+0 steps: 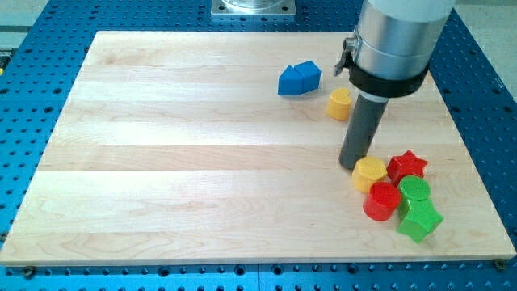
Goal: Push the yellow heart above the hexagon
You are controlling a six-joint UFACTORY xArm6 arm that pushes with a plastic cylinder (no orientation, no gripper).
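So my tip (353,166) is down on the wooden board (186,162), right at the upper-left edge of the yellow hexagon (369,173), looks like touching but the rod's shadow makes that hard to call. No jaws on me, just a plain rod, so nothing's held. The yellow heart (339,103) sits up toward the view's top, just left of my rod, just below-right of the blue block (299,78). The hexagon is bunched with the red star (407,166), green cylinder (415,191), red cylinder (381,201) and green star (419,221).
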